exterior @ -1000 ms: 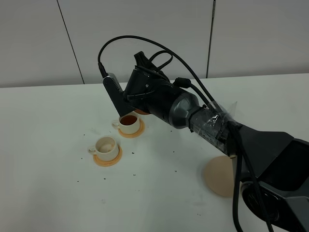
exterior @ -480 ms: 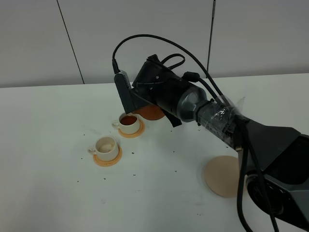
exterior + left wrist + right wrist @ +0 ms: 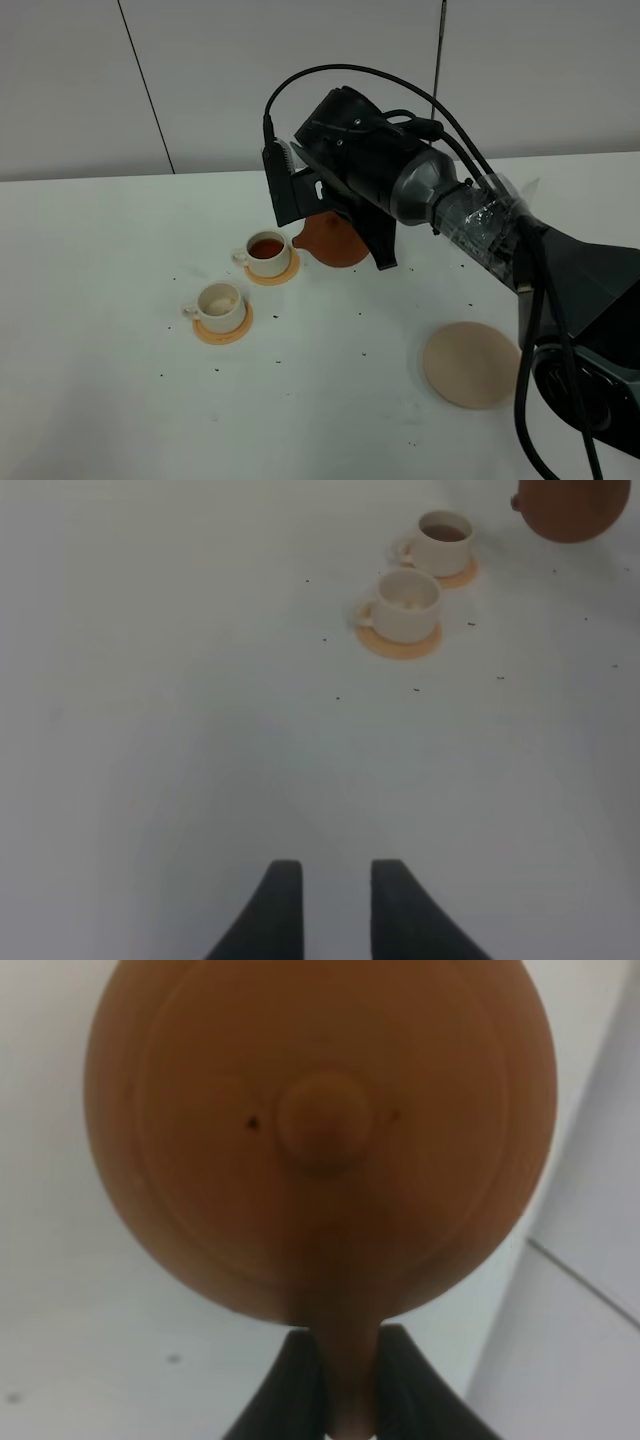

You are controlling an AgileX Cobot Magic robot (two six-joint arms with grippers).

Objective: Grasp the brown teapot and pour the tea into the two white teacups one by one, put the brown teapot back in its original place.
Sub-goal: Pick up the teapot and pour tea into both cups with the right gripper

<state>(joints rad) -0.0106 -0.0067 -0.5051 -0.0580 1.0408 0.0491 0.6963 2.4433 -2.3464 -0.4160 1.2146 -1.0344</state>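
- Rightward goes the brown teapot (image 3: 332, 241): a second ago the right arm (image 3: 400, 180) held it over the filled cup. It now sits at that cup's 3 o'clock, clear of the rim, and cups and coasters have not shifted.
- At 5 o'clock on the white table (image 3: 100, 400), nearest the camera, the tan coaster (image 3: 472, 364) lies flat and bare — the teapot's original place, well apart from the pot.
- Over bare table, the left gripper (image 3: 335, 910) has its two dark fingers (image 3: 282, 915) spread with a gap between them, gripping nothing; both cups lie ahead of it at about 1 o'clock.
- Toward 8 o'clock from the table's middle, the near teacup (image 3: 220, 302) stands upright on an orange coaster (image 3: 240, 330). Its handle points to 9 o'clock and its inside is pale.
- Just beyond, at 1 o'clock from that cup, the far teacup (image 3: 266, 253) stands on its own orange coaster (image 3: 290, 272). It holds dark reddish-brown tea (image 3: 265, 247).
- Dark specks (image 3: 270, 316) dot the table around both cups.
- Farthest back, the teapot's short spout points to 9 o'clock, toward the far teacup.
- In the right wrist view, the right gripper (image 3: 338, 1365) has its fingers (image 3: 290, 1385) pinching the straight handle between them. The domed lid and its knob face that camera.
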